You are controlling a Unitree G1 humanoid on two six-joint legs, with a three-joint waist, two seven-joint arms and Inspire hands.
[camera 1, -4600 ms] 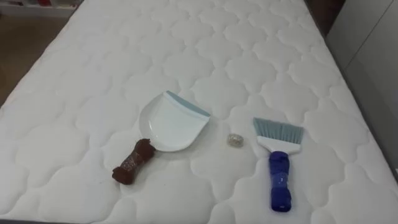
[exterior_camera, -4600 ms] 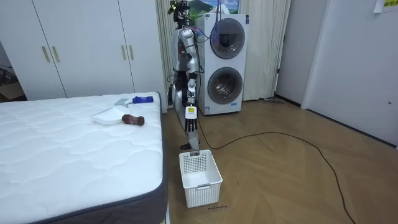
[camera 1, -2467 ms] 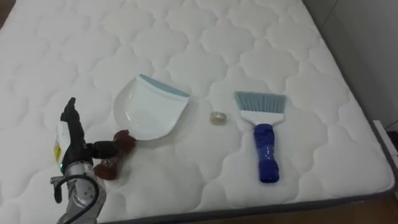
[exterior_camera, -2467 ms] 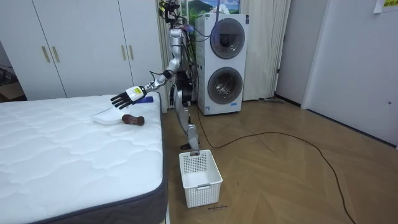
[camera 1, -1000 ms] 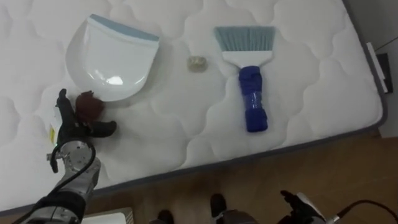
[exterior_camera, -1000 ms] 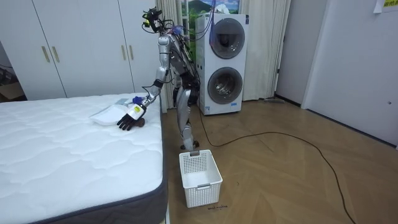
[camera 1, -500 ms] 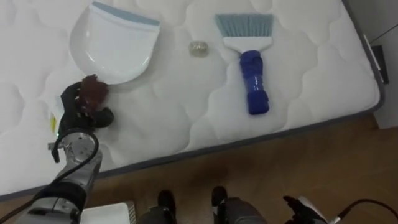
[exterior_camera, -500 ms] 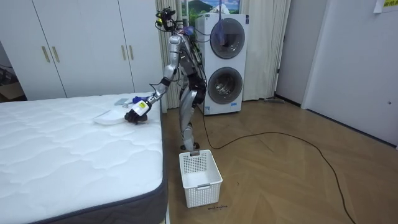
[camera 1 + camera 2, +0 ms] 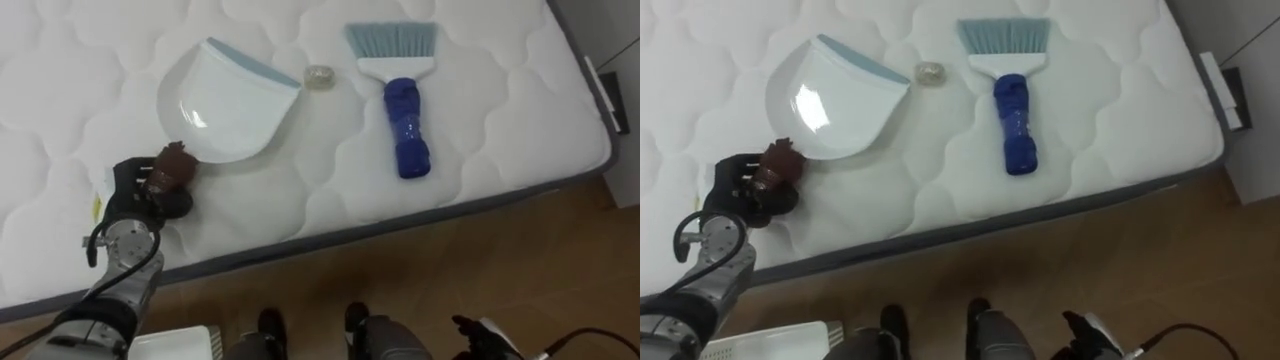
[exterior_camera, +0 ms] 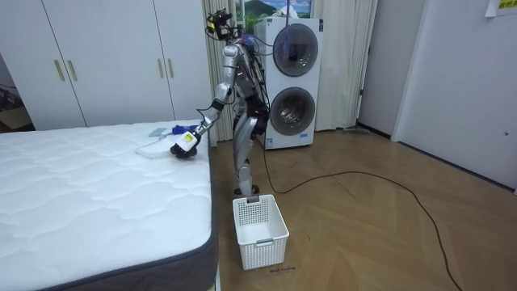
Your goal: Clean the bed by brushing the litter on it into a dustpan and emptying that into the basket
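Low over the wooden floor [image 9: 560,270], the right robot hand [image 9: 478,335] is hanging half cut off, so its state cannot be told. At the near edge of the white quilted bed [image 9: 480,120], the left robot hand [image 9: 135,200] is curling round the brown knobbly handle [image 9: 172,165] of the white plastic dustpan [image 9: 228,100]. The handle is hiding how firm that hold is, and a loose one is risking the pan tilting. Just beyond the pan's lip, the small pale crumpled scrap [image 9: 319,76] is lying, too small to identify. A careless shove is risking knocking it away. The blue-handled hand brush [image 9: 407,120] is lying apart, untouched.
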